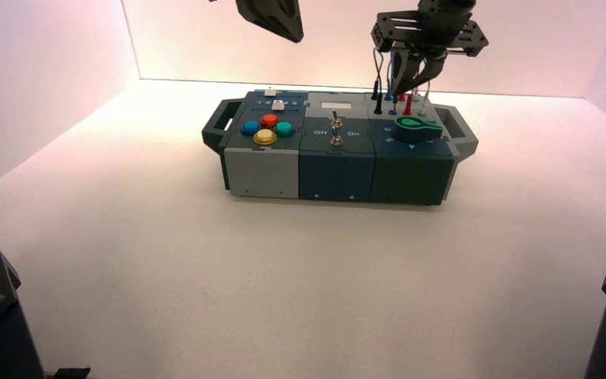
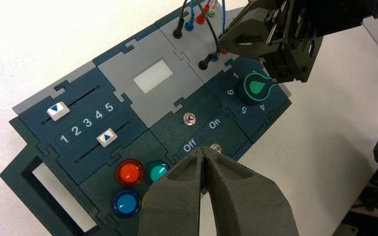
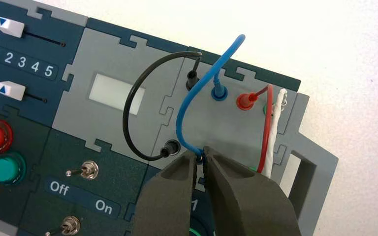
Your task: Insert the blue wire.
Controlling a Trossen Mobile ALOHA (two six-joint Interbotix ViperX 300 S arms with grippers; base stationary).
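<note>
Box [image 1: 339,170]: stood on the white desk [image 1: 284,276], a handle at each end.

Wire panel: grey section at the box's far right corner, above the green knob [image 1: 418,128]. It carried a black wire [image 3: 130,110], the blue wire [image 3: 189,101], a red wire [image 3: 266,128] and a white wire [image 3: 275,130].

Blue wire: arched up from the panel. One dark-blue plug [image 3: 219,92] sat upright in a socket of the far row, between the black plug and the red plug. The other end ran down to the near row, just beside the second black plug, where it disappeared between the tips of the right claw.

Right claw [image 3: 202,158]: pointed down over the wire panel, fingers [image 3: 170,196] nearly closed and pinching the near end of the blue wire. Whether that plug was seated in its socket could not be told.

Left claw [image 2: 204,152]: held in the air above the box's middle, over the two toggle switches [image 2: 191,118] lettered "Off" and "On"; fingers pressed together, holding nothing.

Other parts: two sliders [image 2: 59,111] with white caps by a scale 1 to 5, a pale window [image 2: 152,77], and red [image 2: 129,172], teal [image 2: 157,172], blue [image 2: 126,202] and yellow [image 1: 265,136] buttons at the left end.
</note>
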